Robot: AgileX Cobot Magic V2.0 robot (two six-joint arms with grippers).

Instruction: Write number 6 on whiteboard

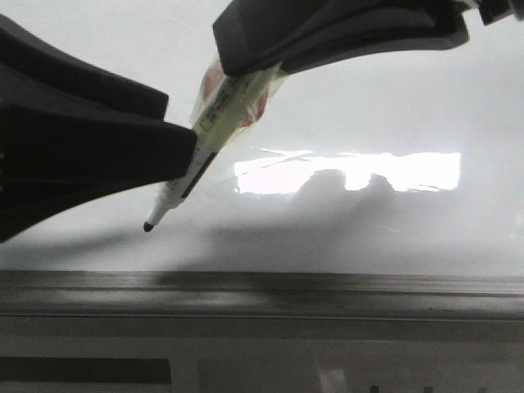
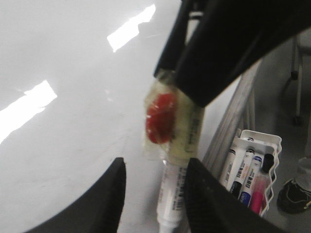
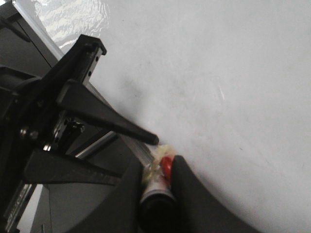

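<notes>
The whiteboard [image 1: 368, 98] is glossy white-grey with a grey frame strip [image 1: 327, 286] along its near edge. No black line of a number 6 shows on it. My right gripper [image 1: 250, 70] is shut on a white marker pen [image 1: 214, 123] wrapped in yellowish tape with a red patch. The pen slants down, its bare black tip [image 1: 148, 227] just over the board. My left gripper [image 2: 154, 167] is open around the pen's lower barrel [image 2: 172, 189], which lies against one finger. In the right wrist view my right gripper [image 3: 158, 162] clamps the pen's taped end [image 3: 156, 187].
A white basket [image 2: 274, 141] holding several markers hangs beside the board's edge. A person's shoe [image 2: 291, 194] and a chair leg stand on the floor beyond it. Bright light reflections [image 1: 409, 172] lie across the board.
</notes>
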